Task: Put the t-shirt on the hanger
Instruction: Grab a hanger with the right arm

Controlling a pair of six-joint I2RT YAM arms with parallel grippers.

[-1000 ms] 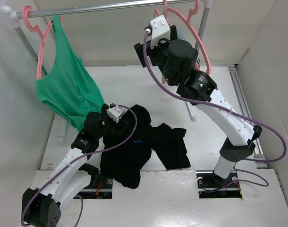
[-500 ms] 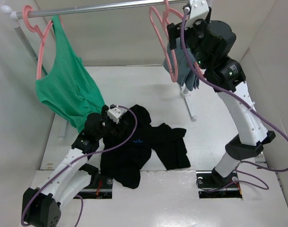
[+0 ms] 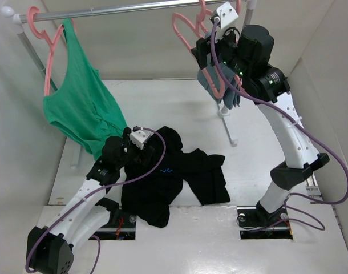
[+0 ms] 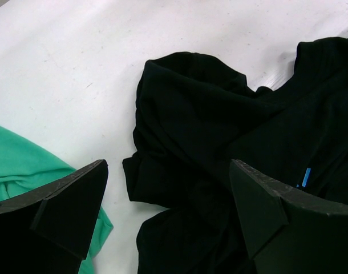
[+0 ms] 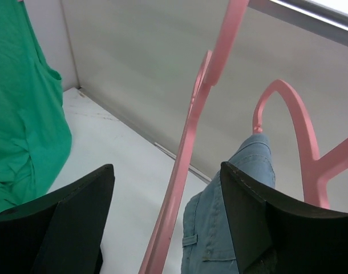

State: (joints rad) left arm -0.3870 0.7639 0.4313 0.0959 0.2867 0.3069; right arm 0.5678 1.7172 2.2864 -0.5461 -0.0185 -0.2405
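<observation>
T-shirt (image 3: 162,182): black, short-sleeved, small blue chest logo showing; is lying crumpled, well forward of and below the clothes rail (image 3: 134,7). Hanger (image 5: 183,160): thin pink plastic, bare; is hanging tilted at that rail's right end.
</observation>
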